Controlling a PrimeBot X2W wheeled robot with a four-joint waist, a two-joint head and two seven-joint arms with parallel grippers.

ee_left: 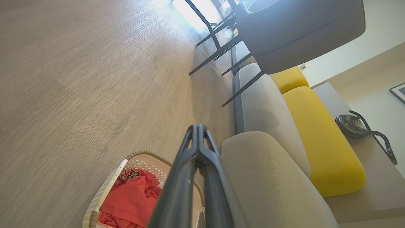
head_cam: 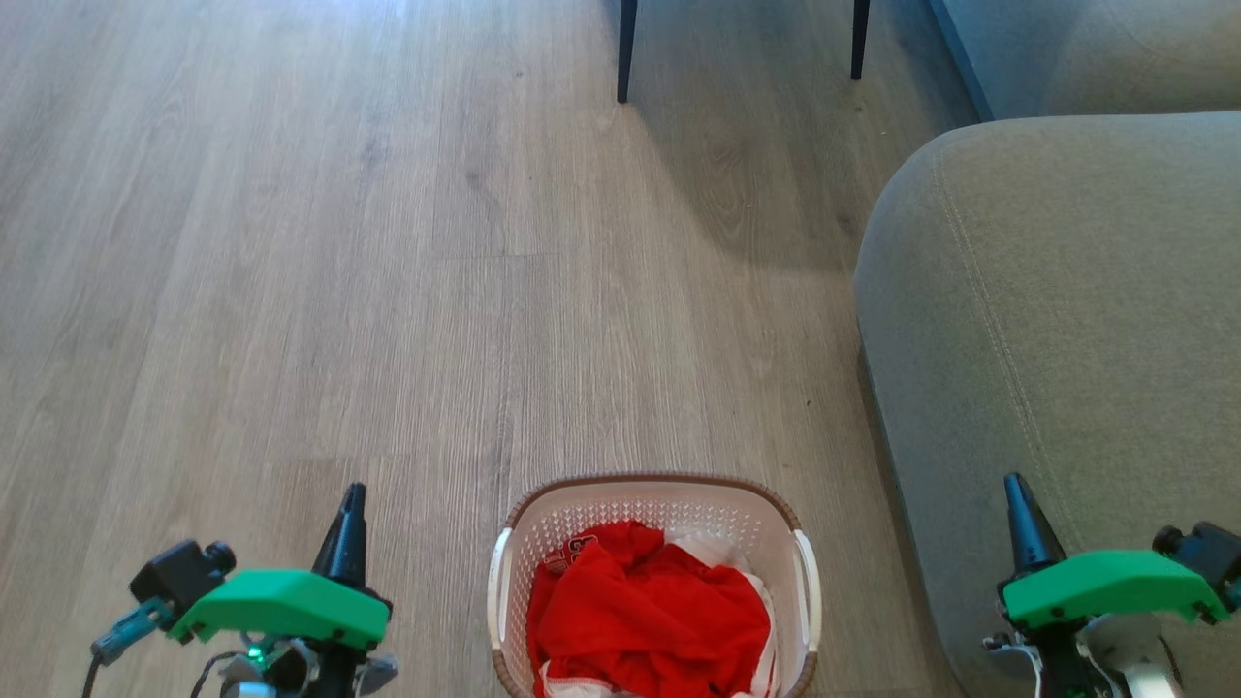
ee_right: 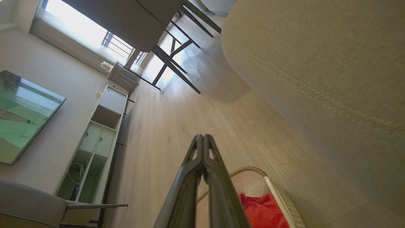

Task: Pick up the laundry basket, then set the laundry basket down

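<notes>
The head camera looks steeply down from well above the floor (head_cam: 291,242), the basket (head_cam: 640,479) at its bottom edge, the sofa (head_cam: 1066,291) at right and chair legs (head_cam: 625,48) at top. The left wrist camera sits low and rolled, close beside the basket, looking along the left gripper (ee_left: 198,126) across it toward the sofa. The right wrist camera, equally low and rolled, looks along the right gripper (ee_right: 202,136) past the basket toward a window (ee_right: 72,22). All 3 views share basket, sofa, floor and chair legs.
</notes>
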